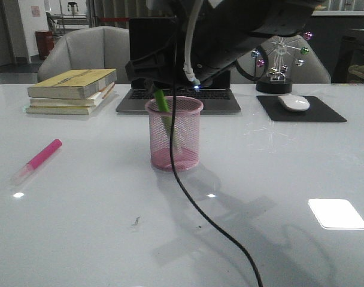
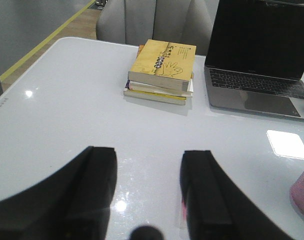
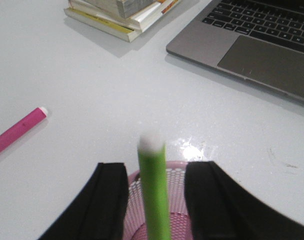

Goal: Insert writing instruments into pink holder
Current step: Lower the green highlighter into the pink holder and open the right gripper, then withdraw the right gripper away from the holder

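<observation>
White and glossy, the worktop carries a pink holder just in front of a laptop. From the front, the green marker stands tilted inside the holder, its top poking above the rim, with the right arm looming directly over it. The pink marker lies flat, well apart from the holder, nearer a stack of books. A mouse sits on a black pad beyond the holder.

Seen from the left wrist, the left gripper hangs with jaws spread and nothing between them, above bare worktop.

Seen from the right wrist, the right gripper has its jaws parted on either side of the green marker, not touching it.
</observation>
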Motion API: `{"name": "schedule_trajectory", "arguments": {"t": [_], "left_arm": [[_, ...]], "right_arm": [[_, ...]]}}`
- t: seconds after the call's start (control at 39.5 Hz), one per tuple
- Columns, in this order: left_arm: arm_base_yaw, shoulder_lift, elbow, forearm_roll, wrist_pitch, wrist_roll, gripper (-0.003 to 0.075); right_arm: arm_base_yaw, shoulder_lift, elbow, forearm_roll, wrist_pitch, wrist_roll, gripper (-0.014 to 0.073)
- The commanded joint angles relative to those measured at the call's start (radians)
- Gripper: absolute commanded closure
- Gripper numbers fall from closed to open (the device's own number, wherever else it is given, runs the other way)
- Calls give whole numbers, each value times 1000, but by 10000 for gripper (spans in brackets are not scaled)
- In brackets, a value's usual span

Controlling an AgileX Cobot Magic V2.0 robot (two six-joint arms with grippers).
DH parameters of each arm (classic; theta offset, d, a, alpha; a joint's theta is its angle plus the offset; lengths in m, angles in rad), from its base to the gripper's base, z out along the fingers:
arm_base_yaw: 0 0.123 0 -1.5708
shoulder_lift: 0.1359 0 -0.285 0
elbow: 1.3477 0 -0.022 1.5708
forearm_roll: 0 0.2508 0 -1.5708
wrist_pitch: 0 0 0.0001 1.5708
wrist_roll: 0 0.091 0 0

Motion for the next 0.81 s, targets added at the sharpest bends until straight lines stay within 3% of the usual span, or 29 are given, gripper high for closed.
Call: {"name": "schedule_trajectory", "arguments": {"t": [0.0, 0.33, 0.53, 0.78], "left_arm": [[-5, 2, -38, 0, -88, -7, 332], [-5, 2, -38, 0, -84, -7, 332], [-5, 2, -38, 0, -76, -7, 332], [-5, 2, -38, 2, -73, -7, 332]], "right_arm": [[-3, -69, -30, -3, -35, -11, 135], [-52, -270, -30, -113, 147, -23, 137], [-195, -441, -30, -113, 381, -23, 191], [-387, -628, 6, -132, 625, -23, 193]]}}
